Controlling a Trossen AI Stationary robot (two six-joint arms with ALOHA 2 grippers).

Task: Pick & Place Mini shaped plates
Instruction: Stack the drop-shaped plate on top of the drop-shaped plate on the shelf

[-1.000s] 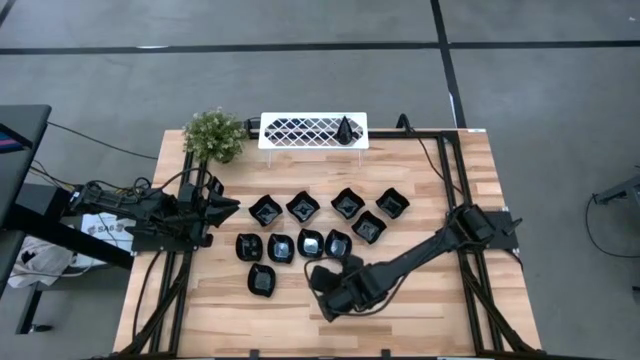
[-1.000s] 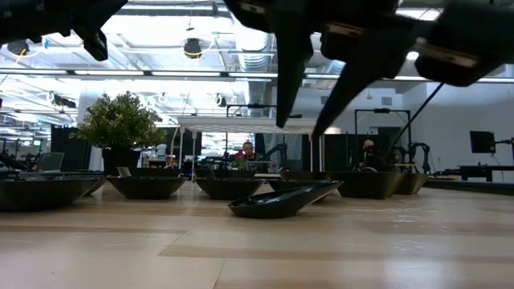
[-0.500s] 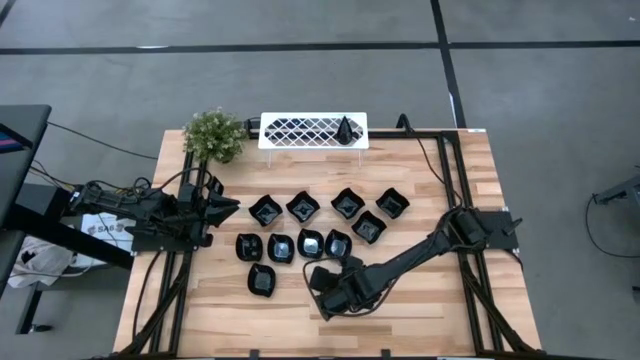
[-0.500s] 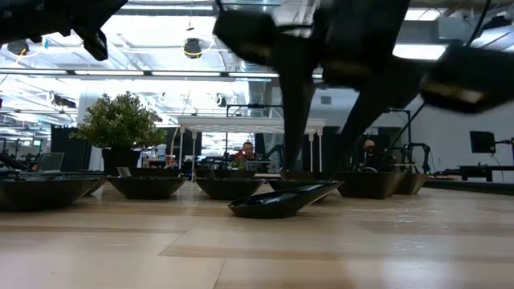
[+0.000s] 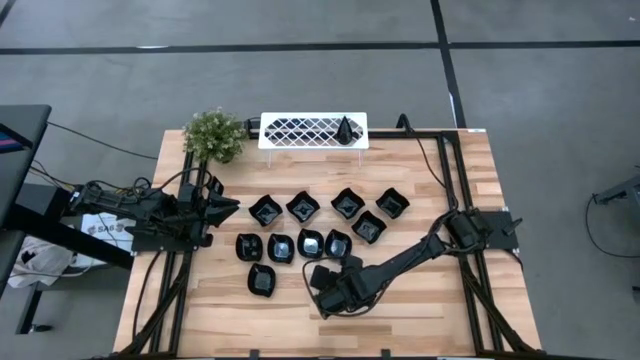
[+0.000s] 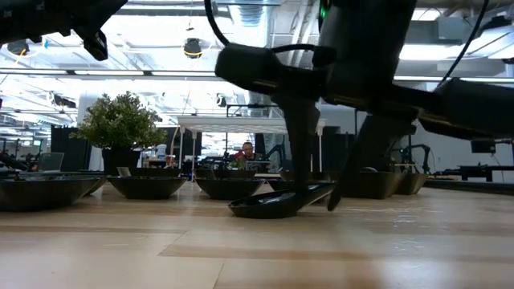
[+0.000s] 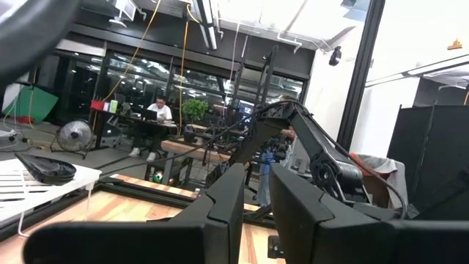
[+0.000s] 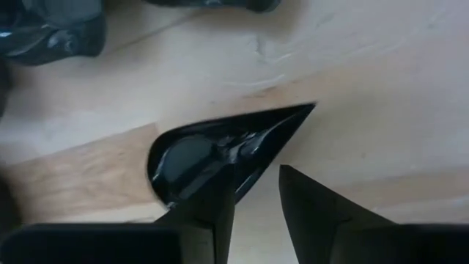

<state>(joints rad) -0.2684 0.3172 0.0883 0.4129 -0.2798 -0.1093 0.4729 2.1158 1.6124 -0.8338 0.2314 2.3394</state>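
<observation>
Teardrop-shaped mini plate (image 8: 192,158), glossy black, flat on the wooden table (image 5: 430,310) in the lower centre of the high view, pointed end toward the upper right of the right wrist view. Right gripper (image 8: 253,180) down directly over it, jaws parted and straddling the plate's long edge: one finger (image 8: 209,213) overlapping the bowl side, the other (image 8: 315,213) over bare wood just beside the rim. A clear gap between the two fingers; no clamp on the rim visible. From table height, the same plate (image 6: 277,202) slightly tilted, pointed end raised to the right, with both fingertips reaching down to its right end.

Remaining mini shaped plates (image 5: 303,207) in two loose rows across the middle of the high view, just above the right gripper, nearest ones near but not touching it. One more plate (image 5: 261,280) alone at lower left of the group, beside the gripper. One dark plate (image 5: 346,130) up on the white lattice rack (image 5: 300,131) at the top edge of the table, small green plant (image 5: 214,135) to the rack's left.

Left gripper (image 5: 226,208) waiting at the left edge of the table, pointing toward the plates, clear of them; fingers only narrowly apart, nothing between them.
</observation>
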